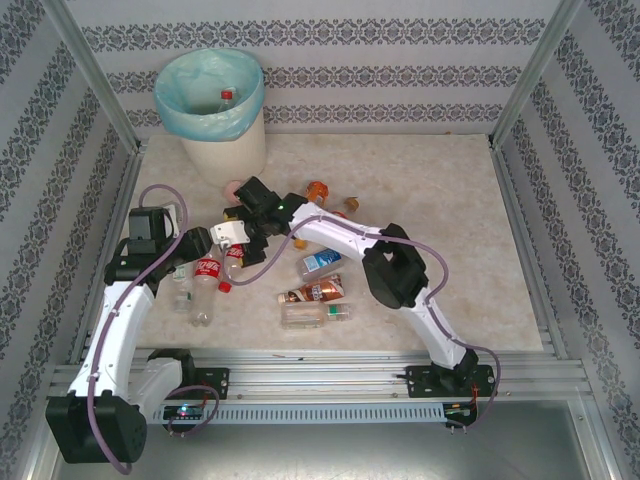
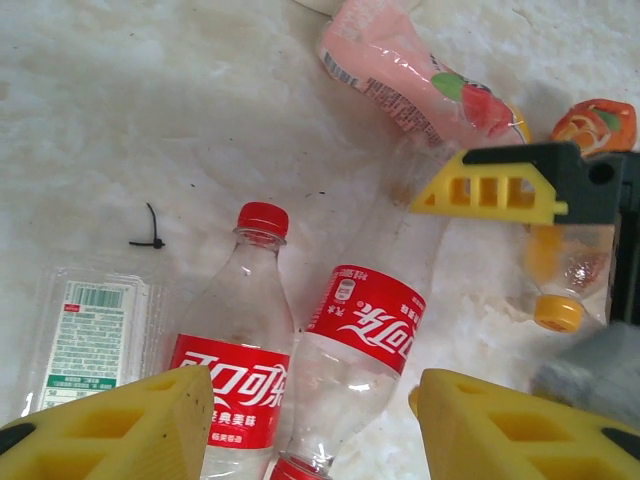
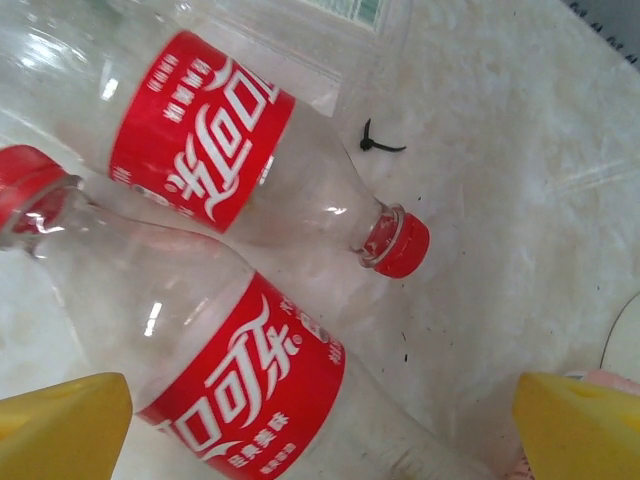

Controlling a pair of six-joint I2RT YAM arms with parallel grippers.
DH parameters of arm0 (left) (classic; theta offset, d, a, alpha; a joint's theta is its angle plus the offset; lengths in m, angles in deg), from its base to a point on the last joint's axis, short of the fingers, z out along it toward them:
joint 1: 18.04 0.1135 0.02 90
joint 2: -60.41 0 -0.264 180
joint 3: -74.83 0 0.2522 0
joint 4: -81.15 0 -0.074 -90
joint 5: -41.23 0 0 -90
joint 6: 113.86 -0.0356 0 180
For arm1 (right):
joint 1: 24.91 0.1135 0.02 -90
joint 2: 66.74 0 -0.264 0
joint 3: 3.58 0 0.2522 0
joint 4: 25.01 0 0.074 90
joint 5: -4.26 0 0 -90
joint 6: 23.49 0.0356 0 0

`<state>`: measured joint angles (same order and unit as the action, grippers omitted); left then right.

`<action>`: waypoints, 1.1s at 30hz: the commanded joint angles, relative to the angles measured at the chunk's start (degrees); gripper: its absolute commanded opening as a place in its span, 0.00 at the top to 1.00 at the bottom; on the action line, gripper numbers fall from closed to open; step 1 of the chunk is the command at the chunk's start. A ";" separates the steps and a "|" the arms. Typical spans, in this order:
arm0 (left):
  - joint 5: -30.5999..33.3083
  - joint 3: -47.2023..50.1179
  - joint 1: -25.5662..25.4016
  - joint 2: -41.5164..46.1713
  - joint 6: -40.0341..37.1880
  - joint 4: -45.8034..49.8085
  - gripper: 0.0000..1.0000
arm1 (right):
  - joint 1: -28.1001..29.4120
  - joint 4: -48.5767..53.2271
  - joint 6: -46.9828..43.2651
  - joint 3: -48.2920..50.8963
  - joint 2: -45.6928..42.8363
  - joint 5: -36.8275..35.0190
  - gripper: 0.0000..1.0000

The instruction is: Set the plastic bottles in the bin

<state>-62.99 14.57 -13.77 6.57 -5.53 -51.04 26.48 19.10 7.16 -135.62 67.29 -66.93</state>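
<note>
Two clear red-labelled plastic bottles lie side by side on the table, left of centre. My left gripper hangs open above them, its yellow fingers either side of the bottle whose cap points toward the camera and touching neither. My right gripper stands wide open over the same pair, with one bottle lying between its fingers. The other bottle lies beside it. The bin stands at the back left with a red-capped bottle inside.
A pink bottle and orange bottles lie behind the grippers. Blue-labelled, brown and clear bottles lie at centre. A flattened clear bottle and a black cable tie lie to the left. Both arms crowd together here.
</note>
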 commanded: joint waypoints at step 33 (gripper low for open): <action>-0.87 0.30 0.13 0.29 -0.27 -1.48 0.43 | 0.72 17.13 -2.92 -20.81 18.17 -6.09 0.03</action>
<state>-63.36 14.57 -13.79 6.59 -5.56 -51.09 27.25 33.04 4.54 -155.66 81.85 -70.72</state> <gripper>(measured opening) 0.568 0.971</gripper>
